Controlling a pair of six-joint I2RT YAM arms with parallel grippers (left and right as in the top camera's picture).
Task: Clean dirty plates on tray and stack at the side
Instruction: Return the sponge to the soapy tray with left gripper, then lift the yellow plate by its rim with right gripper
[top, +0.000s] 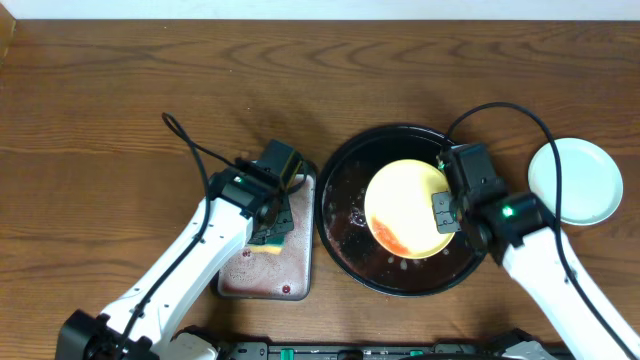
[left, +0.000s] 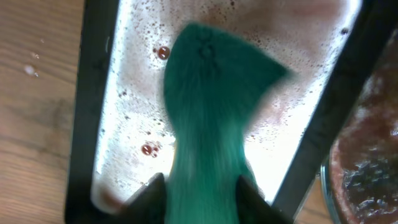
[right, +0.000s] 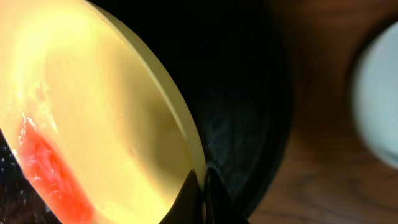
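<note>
Yellow plate (top: 405, 205), smeared red along its lower edge, is tilting above the tray (top: 335, 255), with the right gripper (right: 202, 186) pinching its rim tight. Left of the tray, the left gripper (left: 199, 198) is straddling the sponge (left: 211, 93) over the grey dish (top: 262, 285); whether it is clamping cannot be told. A white plate (top: 575, 180) is lying right of the tray. Wiping looks to be the step in hand. Next, the sponge needs carrying to the smear, with the plate held steady.

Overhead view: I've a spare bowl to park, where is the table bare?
The table is bare along the far edge beyond the grey tray, black tray and white plate, and at the far left. The gap between the trays is tight.
</note>
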